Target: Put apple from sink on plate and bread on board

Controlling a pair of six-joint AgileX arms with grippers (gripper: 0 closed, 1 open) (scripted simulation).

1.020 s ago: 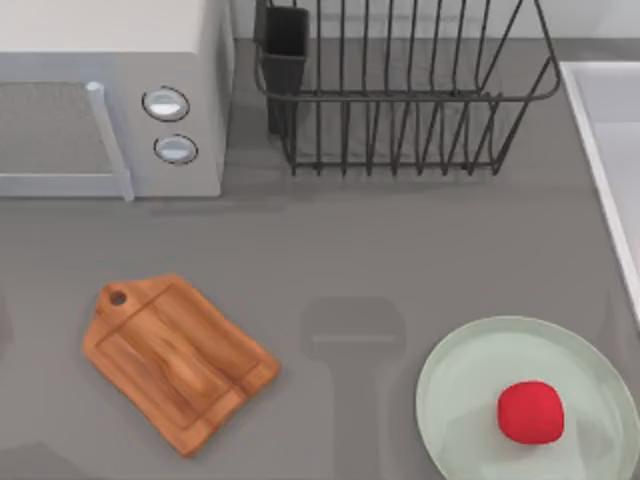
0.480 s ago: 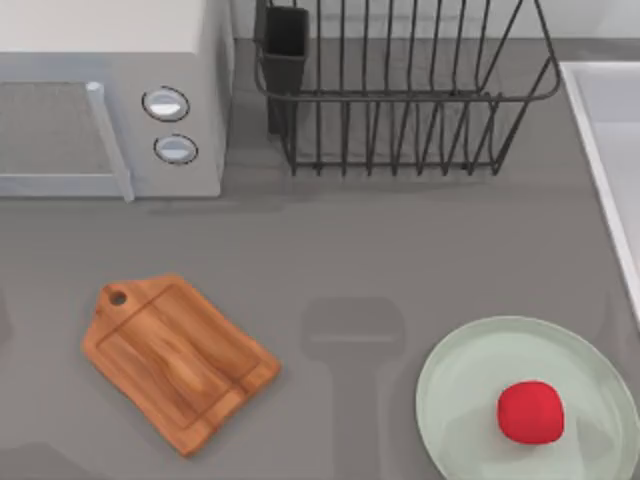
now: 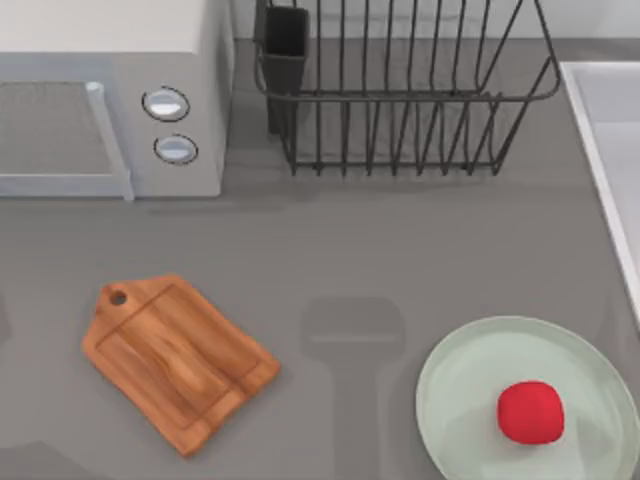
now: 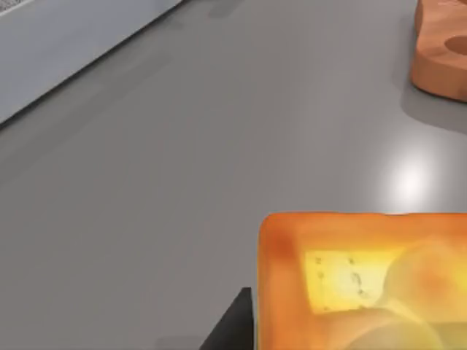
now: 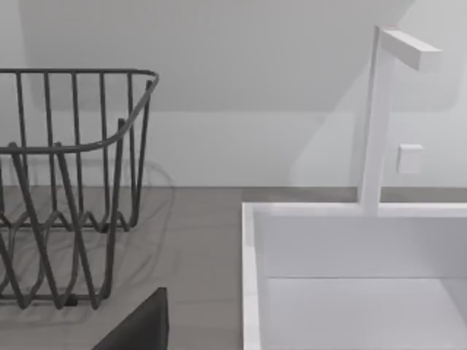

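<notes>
Nothing moved in the last sec — apple (image 3: 531, 411) on plate (image 3: 470, 360); bread (image 4: 365, 281) close under left wrist, grip can't tell; board (image 3: 175, 358) bare.

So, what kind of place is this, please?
Most likely a kitchen counter, in simulation: a white microwave stands at the back left, a wire dish rack beside it, and a sink with a faucet at the right.
</notes>
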